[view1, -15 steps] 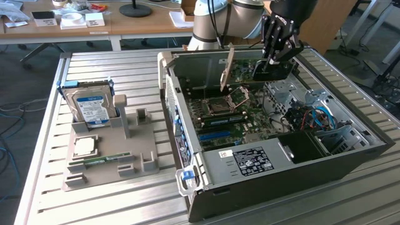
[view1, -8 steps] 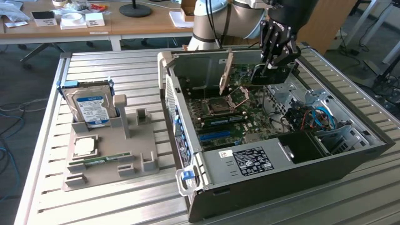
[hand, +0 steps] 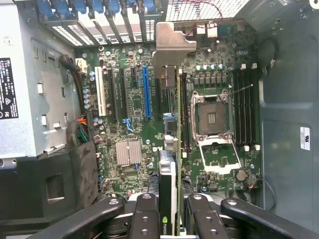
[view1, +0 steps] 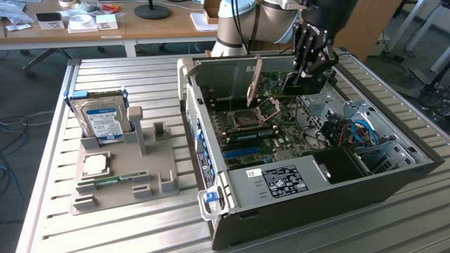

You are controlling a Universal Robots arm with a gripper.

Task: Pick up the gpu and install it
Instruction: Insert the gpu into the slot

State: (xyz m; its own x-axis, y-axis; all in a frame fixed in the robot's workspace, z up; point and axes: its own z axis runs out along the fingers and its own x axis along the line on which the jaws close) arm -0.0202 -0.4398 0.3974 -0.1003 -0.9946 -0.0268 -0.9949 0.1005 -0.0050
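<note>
Gripping end effector (hand: pixel 172 218): black fingers (hand: pixel 144 219) clenched on the gpu (hand: pixel 168 172), one on each face, above the open computer case (view1: pixel 302 211).
Card: the gpu stands on edge, upright, running out from the end effector's grasp, its metal bracket (hand: pixel 174 42) at the far end by the case's rear slot openings. Its lower edge has not met a slot.
Directly beneath: a green motherboard (hand: pixel 129 114), with a blue slot (hand: pixel 145 92) just to one side of the card and an open CPU socket (hand: pixel 212 117) to the other.
Past the socket: a bank of black memory slots (hand: pixel 244 104), near the case wall.
Case: lying on its side, panel off, on a slatted metal desk (view1: pixel 126 74). A grey power supply (view1: pixel 281 179) with a black label sits at the end of the case away from the end effector.
Well apart, toward the exterior view's left: a grey parts holder (view1: pixel 160 161) on the same desk. It carries a silver hard drive (view1: pixel 103 121) with a blue label standing upright, plus a processor chip (view1: pixel 95 164) and a green RAM stick (view1: pixel 116 179) lying flat.
Farthest: a wooden desk (view1: pixel 140 31) behind the arm, with small boxes on top.
</note>
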